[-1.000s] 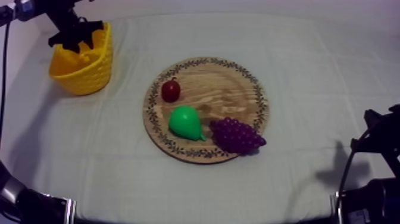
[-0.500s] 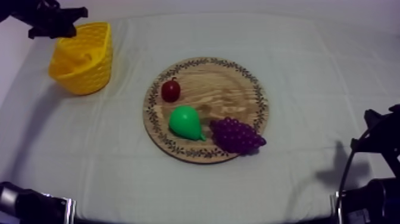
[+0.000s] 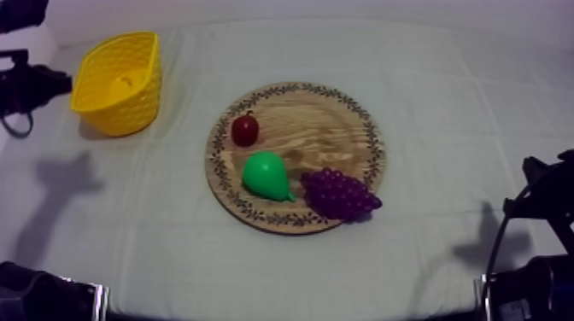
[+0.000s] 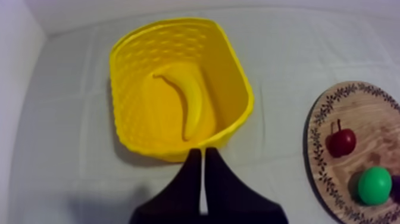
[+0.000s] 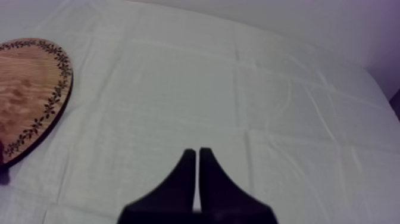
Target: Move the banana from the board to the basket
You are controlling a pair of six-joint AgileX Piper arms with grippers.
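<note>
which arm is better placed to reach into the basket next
Left, I'd say. The left tool hangs shut right beside the basket, where the banana lies; the right tool is shut over bare cloth, across the board from it.

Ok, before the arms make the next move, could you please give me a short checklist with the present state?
1. The banana lies inside the yellow basket: ok.
2. The basket stands apart from the wooden board: ok.
3. The left jaws are together, holding nothing, beside the basket: ok.
4. The right jaws are together, holding nothing, over bare cloth beside the board: ok.
5. The pear, grapes and small red fruit rest on the board: ok.
</note>
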